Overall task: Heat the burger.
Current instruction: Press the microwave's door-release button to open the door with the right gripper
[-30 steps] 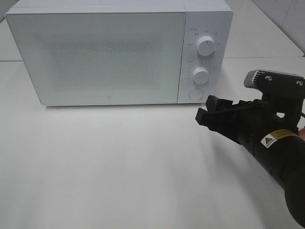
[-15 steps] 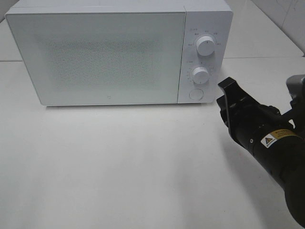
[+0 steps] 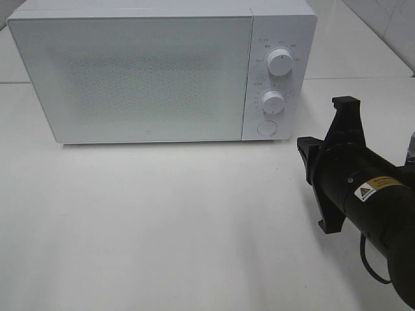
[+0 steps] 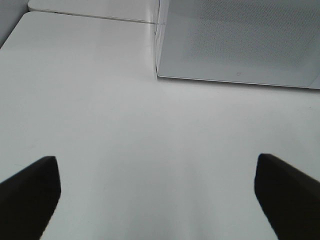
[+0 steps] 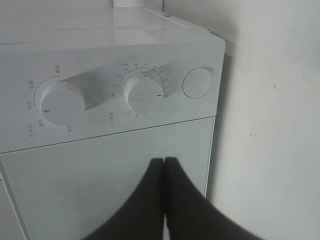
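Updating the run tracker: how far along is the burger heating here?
Done: microwave door is shut; no burger in view, so whether it is inside cannot be told. In hand: right gripper, shut and empty, points at the knobs; left gripper is open over the table, holding nothing. Left: likely setting a knob to start heating.

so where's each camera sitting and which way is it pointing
Exterior high: up in front, looking down on the microwave and white table; right arm shows.
Left wrist: low over the table, facing the microwave's door; open left hand shows.
Right wrist: close, facing the dials and round button; shut right hand shows.
Shared: exterior high and right wrist both show the dials.
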`<state>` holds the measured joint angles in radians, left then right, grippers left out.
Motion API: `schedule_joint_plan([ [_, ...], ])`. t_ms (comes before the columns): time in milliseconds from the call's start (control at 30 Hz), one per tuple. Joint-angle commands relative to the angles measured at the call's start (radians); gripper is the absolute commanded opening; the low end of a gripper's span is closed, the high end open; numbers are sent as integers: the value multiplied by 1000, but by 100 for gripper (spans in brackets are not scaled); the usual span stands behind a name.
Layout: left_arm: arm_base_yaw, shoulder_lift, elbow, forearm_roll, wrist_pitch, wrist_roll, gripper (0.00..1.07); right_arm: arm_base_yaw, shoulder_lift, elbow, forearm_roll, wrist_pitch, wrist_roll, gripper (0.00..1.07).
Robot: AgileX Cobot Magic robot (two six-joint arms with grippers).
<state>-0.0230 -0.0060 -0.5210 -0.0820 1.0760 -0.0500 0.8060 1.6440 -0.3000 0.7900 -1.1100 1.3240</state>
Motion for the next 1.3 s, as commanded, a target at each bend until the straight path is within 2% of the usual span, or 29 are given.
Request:
schedule_joint_plan([
  [33,0,-21,3,-5,-9,3,98,0,0,2,-2,5,16,0],
  [300,0,-21,3,-5,-9,3,98,-3,68,-27,19,4,18,0],
  [633,0,-21,3,-5,-9,3,98,-3,190,-131,25,6,33,0],
  [1300,0,-21,3,-5,-9,3,98,-160,342,-361,-8,142,-57,0],
])
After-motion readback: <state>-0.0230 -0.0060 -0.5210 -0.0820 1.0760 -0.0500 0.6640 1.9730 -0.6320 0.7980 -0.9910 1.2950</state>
